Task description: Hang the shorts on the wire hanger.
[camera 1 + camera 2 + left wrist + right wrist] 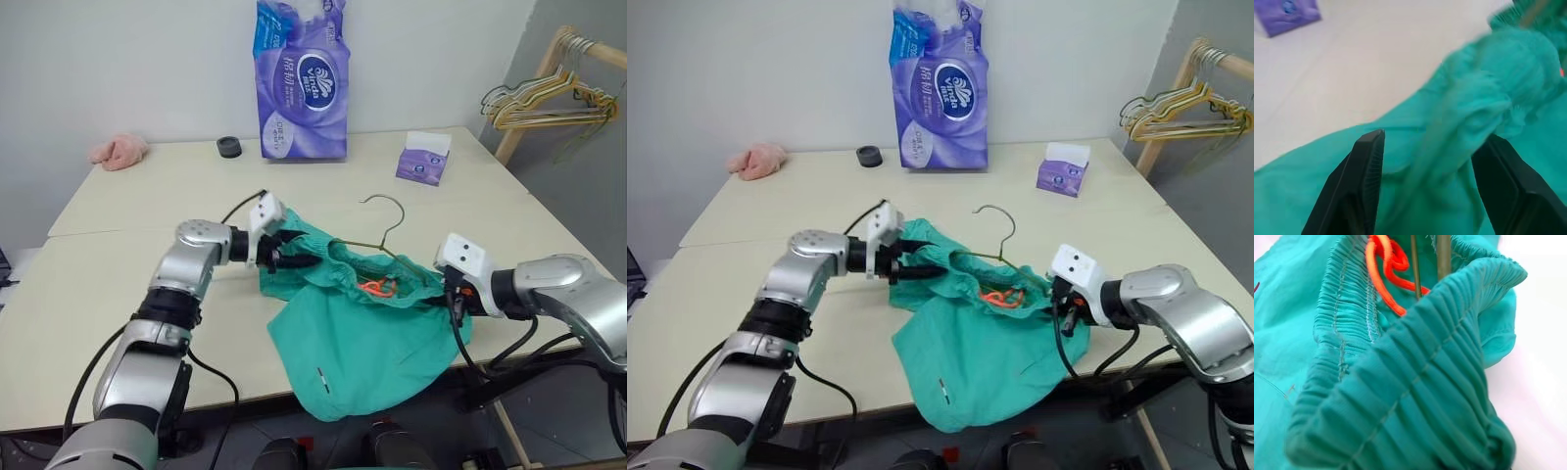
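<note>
The teal shorts (pixel 362 343) are held up over the table, their lower part hanging over its front edge. An orange drawstring (pixel 377 287) shows inside the gathered waistband. The wire hanger (pixel 387 208) has its hook up in the air above the shorts, and its wires (pixel 1443 254) run down inside the waistband. My left gripper (pixel 299 253) is at the shorts' left end, pointing right, its fingers (pixel 1369 161) apart with loose teal fabric between them. My right gripper (pixel 453 294) is shut on the waistband (pixel 1415 396) at the right end and holds it raised.
At the back of the table (pixel 147 215) stand a purple tissue pack (pixel 302 78), a small tissue box (pixel 423 159) and a black round object (pixel 228 147). A pink cloth (pixel 120 151) lies far left. A wooden rack with several hangers (pixel 549 98) stands off the right side.
</note>
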Controlling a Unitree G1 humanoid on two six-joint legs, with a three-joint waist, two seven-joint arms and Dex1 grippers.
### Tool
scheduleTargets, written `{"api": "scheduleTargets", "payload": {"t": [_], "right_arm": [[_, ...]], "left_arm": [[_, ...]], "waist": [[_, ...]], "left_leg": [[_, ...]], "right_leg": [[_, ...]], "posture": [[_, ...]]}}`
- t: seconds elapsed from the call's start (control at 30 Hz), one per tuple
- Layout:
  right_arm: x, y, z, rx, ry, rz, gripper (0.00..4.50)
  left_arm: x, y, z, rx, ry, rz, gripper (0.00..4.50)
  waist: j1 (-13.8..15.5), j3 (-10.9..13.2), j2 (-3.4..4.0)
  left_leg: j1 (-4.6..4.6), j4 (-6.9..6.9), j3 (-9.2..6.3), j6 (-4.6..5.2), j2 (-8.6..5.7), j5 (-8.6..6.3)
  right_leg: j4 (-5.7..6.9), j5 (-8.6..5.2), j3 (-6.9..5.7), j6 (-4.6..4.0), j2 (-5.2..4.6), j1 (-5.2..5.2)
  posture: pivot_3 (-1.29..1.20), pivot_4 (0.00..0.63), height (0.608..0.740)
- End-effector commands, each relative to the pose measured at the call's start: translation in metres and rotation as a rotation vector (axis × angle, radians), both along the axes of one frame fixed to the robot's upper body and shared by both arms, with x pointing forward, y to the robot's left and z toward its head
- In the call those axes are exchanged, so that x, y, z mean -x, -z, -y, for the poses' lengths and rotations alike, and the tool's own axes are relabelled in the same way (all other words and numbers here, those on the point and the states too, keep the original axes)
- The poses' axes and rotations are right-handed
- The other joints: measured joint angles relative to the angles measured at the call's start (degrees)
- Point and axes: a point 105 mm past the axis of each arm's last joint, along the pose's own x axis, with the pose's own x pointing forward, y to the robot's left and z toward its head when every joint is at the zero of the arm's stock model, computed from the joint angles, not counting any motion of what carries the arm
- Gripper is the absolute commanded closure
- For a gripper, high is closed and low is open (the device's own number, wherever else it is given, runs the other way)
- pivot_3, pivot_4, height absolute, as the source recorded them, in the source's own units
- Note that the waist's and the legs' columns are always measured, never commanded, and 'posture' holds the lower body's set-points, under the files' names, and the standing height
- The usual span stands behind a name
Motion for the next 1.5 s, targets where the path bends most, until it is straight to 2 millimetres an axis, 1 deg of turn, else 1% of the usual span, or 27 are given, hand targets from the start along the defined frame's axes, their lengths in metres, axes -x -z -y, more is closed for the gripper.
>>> {"api": "scheduleTargets", "payload": {"t": [0.03, 0.13, 0.23, 0.3, 0.4, 0.5, 0.6, 0.63, 0.73, 0.87, 1.0, 1.07, 1.2, 1.27, 1.37, 1.5], "right_arm": [[0.001, -0.016, 0.004, -0.006, -0.005, 0.051, 4.50], [0.002, -0.019, 0.005, -0.007, -0.003, 0.057, 4.50], [0.003, -0.020, 0.004, -0.009, -0.007, 0.061, 4.50], [0.004, -0.020, 0.003, -0.009, -0.011, 0.063, 4.50], [0.005, -0.021, 0.002, -0.007, -0.019, 0.066, 4.50], [0.007, -0.022, 0.001, -0.009, -0.024, 0.069, 4.50], [0.008, -0.023, 0.000, -0.013, -0.029, 0.069, 4.50], [0.009, -0.022, -0.001, -0.012, -0.030, 0.068, 4.50], [0.010, -0.022, 0.000, -0.010, -0.031, 0.065, 4.50], [0.013, -0.026, 0.005, -0.006, -0.028, 0.060, 4.50], [0.016, -0.028, 0.008, 0.003, -0.029, 0.051, 4.50], [0.017, -0.028, 0.008, 0.003, -0.032, 0.049, 4.50], [0.017, -0.028, 0.005, -0.007, -0.039, 0.051, 4.50], [0.017, -0.027, 0.003, -0.013, -0.042, 0.051, 4.50], [0.017, -0.027, 0.002, -0.015, -0.044, 0.051, 4.50], [0.017, -0.026, 0.001, -0.016, -0.043, 0.050, 4.50]], "left_arm": [[0.002, -0.011, -0.013, 0.000, 0.033, -0.013, 1.79], [0.004, -0.002, -0.017, -0.073, 0.067, -0.003, 1.79], [0.008, 0.008, -0.013, -0.130, 0.123, -0.007, 1.79], [0.005, 0.014, -0.010, -0.154, 0.113, -0.003, 1.79], [-0.004, 0.017, -0.006, -0.152, 0.075, 0.008, 2.34], [-0.011, 0.018, 0.002, -0.127, 0.042, 0.013, 3.23], [-0.013, 0.019, 0.011, -0.094, 0.044, 0.000, 4.24], [-0.012, 0.020, 0.012, -0.092, 0.053, -0.003, 4.46], [-0.012, 0.021, 0.011, -0.101, 0.048, 0.003, 4.46], [-0.017, 0.021, -0.003, -0.117, -0.010, 0.008, 4.46], [-0.019, 0.020, -0.009, -0.118, -0.033, 0.013, 4.46], [-0.019, 0.020, -0.008, -0.113, -0.033, 0.014, 4.46], [-0.014, 0.021, -0.001, -0.098, 0.009, 0.018, 4.46], [-0.012, 0.018, 0.005, -0.067, 0.023, 0.009, 4.46], [-0.015, 0.009, 0.010, -0.013, 0.004, 0.012, 3.84], [-0.017, -0.005, 0.015, 0.058, -0.001, 0.020, 2.62]], "waist": [[-0.10, -0.01, 0.02], [-0.26, -0.02, 0.03], [-0.19, -0.02, 0.03], [-0.04, -0.02, 0.03], [0.06, -0.03, 0.02], [0.05, -0.03, 0.02], [0.01, -0.03, 0.01], [-0.03, -0.03, 0.01], [-0.13, -0.03, 0.02], [-0.25, -0.03, 0.02], [-0.33, -0.03, 0.01], [-0.22, -0.05, -0.02], [-0.20, -0.05, -0.02], [-0.19, -0.05, -0.02], [-0.13, -0.05, -0.02], [-0.16, -0.05, -0.02]], "left_leg": [[0.01, -0.01, 0.01, 0.00, 0.00, 0.00], [0.03, -0.03, 0.01, 0.00, 0.00, 0.00], [0.00, -0.01, 0.00, 0.00, 0.00, 0.00], [-0.01, -0.01, 0.00, 0.00, -0.03, 0.00], [-0.01, 0.01, 0.00, 0.00, -0.05, 0.00], [-0.02, 0.01, 0.01, 0.00, -0.05, 0.00], [-0.02, 0.01, 0.01, 0.00, -0.06, 0.00], [-0.02, 0.01, 0.01, 0.00, -0.06, 0.00], [-0.04, 0.00, 0.01, 0.00, -0.05, 0.00], [-0.05, -0.01, 0.01, 0.00, -0.05, 0.00], [-0.05, -0.01, 0.01, 0.00, -0.05, 0.00], [-0.06, 0.00, 0.00, 0.00, -0.05, 0.00], [-0.06, 0.01, 0.01, 0.00, -0.05, 0.00], [-0.06, 0.00, 0.01, 0.00, -0.05, 0.00], [-0.07, 0.01, 0.01, 0.00, -0.05, 0.00], [-0.07, 0.01, 0.01, 0.00, -0.05, 0.00]], "right_leg": [[0.00, 0.00, 0.01, 0.00, 0.00, 0.00], [0.01, -0.01, 0.00, 0.00, 0.00, 0.00], [0.01, -0.01, 0.00, 0.00, -0.01, 0.00], [0.00, -0.01, 0.00, 0.00, -0.04, 0.00], [0.00, -0.01, 0.00, 0.00, -0.06, 0.00], [0.00, -0.01, 0.01, 0.01, -0.06, 0.00], [0.01, -0.01, 0.01, 0.01, -0.06, 0.00], [0.01, -0.01, 0.01, 0.01, -0.06, 0.00], [0.03, -0.01, 0.01, 0.01, -0.06, -0.06], [0.04, -0.01, 0.01, 0.01, -0.06, -0.07], [0.04, -0.01, 0.01, 0.01, -0.06, -0.07], [0.03, -0.01, 0.00, 0.01, -0.08, -0.07], [0.04, -0.01, 0.00, 0.01, -0.08, -0.07], [0.04, -0.01, 0.01, 0.01, -0.08, -0.07], [0.04, -0.01, 0.01, 0.01, -0.08, -0.07], [0.05, -0.01, 0.01, 0.01, -0.08, -0.07]], "posture": [[-0.18, 0.025, 0.740], [-0.18, 0.025, 0.740], [-0.18, 0.025, 0.740], [-0.19, 0.022, 0.740], [-0.19, 0.021, 0.740], [-0.19, 0.021, 0.740], [-0.20, 0.020, 0.740], [-0.20, 0.020, 0.740], [-0.20, 0.019, 0.740], [-0.20, 0.019, 0.740], [-0.20, 0.019, 0.740], [-0.20, 0.019, 0.740], [-0.19, 0.017, 0.740], [-0.19, 0.017, 0.740], [-0.19, 0.019, 0.740], [-0.19, 0.021, 0.740]]}}
